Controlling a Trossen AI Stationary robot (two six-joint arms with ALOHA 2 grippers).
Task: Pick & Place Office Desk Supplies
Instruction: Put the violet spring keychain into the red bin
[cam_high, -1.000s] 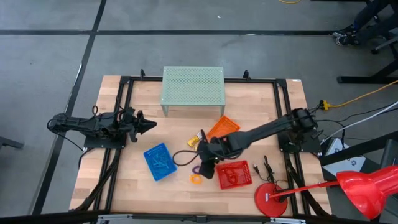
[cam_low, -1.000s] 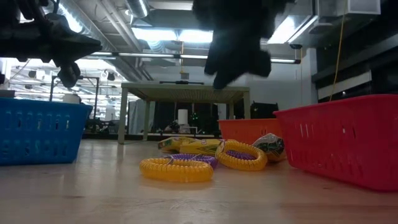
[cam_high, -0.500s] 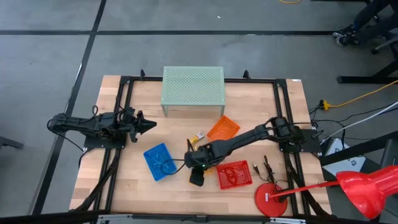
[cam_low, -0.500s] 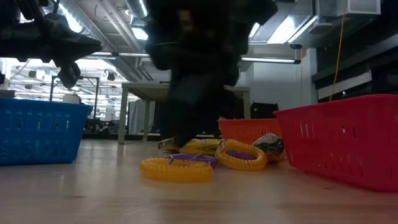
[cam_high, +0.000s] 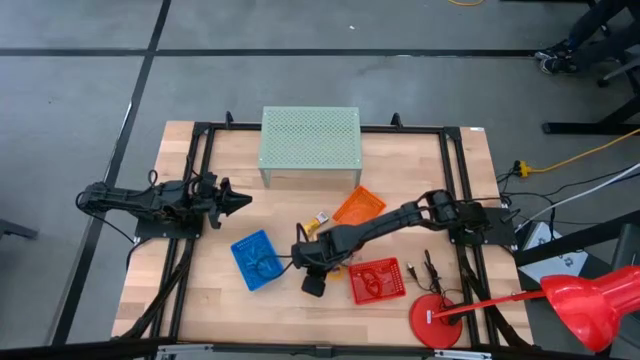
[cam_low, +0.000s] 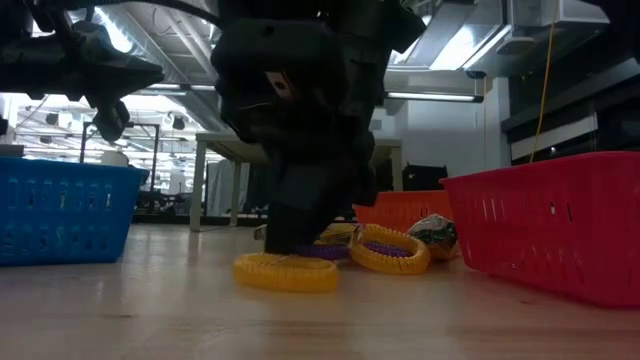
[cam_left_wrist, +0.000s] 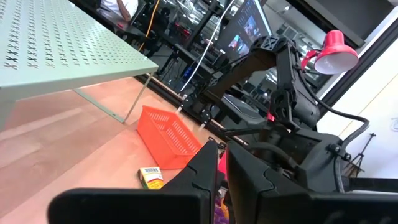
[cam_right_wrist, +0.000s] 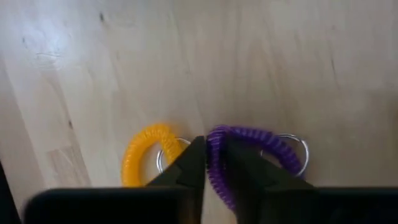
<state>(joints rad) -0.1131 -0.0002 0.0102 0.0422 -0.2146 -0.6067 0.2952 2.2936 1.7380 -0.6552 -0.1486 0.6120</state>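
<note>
While a red item already lies in the red basket (cam_high: 377, 280), the right gripper (cam_right_wrist: 214, 163) is seen down on the table, its narrow jaws pinching the purple coil loop (cam_right_wrist: 249, 149) beside the yellow coil loop (cam_right_wrist: 142, 152). More items remain loose nearby. Ample room is left between the blue and red baskets, and the left gripper (cam_high: 236, 200) waits well apart, jaws closed.

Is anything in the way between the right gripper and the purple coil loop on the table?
Nothing visible is. The right gripper is down at the table with its fingers straddling the near edge of the purple coil loop. The yellow coil loop lies just beside it, not between them.
</note>
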